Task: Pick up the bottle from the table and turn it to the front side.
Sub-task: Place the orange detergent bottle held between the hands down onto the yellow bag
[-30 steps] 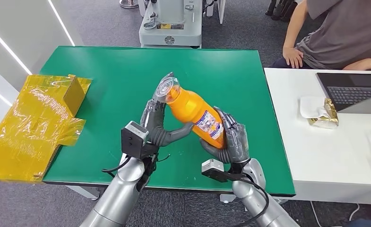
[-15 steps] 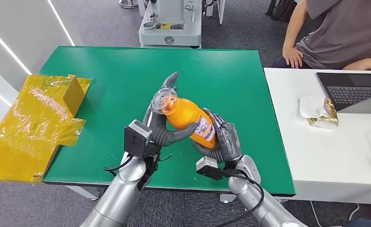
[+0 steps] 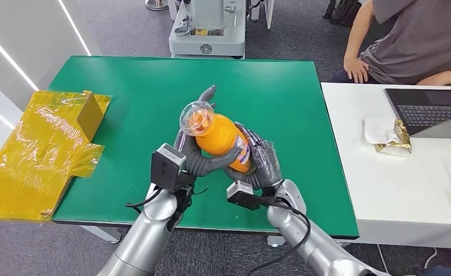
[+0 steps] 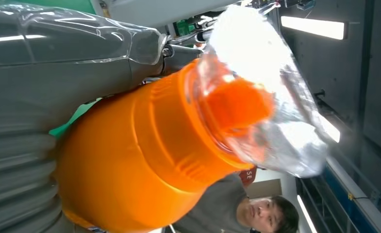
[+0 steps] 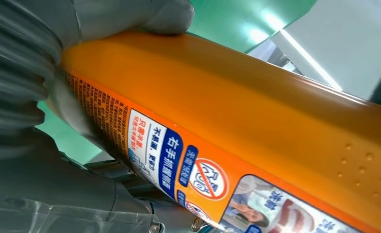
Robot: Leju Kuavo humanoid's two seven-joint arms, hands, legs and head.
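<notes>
An orange bottle [image 3: 220, 138] with a clear plastic cover over its cap [image 3: 196, 118] is held up above the green table [image 3: 137, 92], its cap tilted toward me. My left hand [image 3: 197, 152] grips its upper body, the thumb wrapped across the front. My right hand [image 3: 258, 162] grips the lower body, where a white and blue label [image 3: 244, 150] shows at the side. The left wrist view has the bottle [image 4: 144, 155] and its wrapped cap [image 4: 256, 102] close up. In the right wrist view the label [image 5: 193, 170] faces the camera, with the hand [image 5: 23, 77] around the bottle [image 5: 237, 102].
A yellow plastic-wrapped box [image 3: 45, 144] lies at the table's left edge. A white desk [image 3: 407, 184] to the right carries a laptop [image 3: 430, 109] and a foil packet [image 3: 392, 137]. A person [image 3: 401, 40] sits behind it. A grey machine base [image 3: 208, 29] stands beyond the table.
My right hand has tipped the bottle more upright. The cap now points at the camera, and the label has swung down and away to the right side.
</notes>
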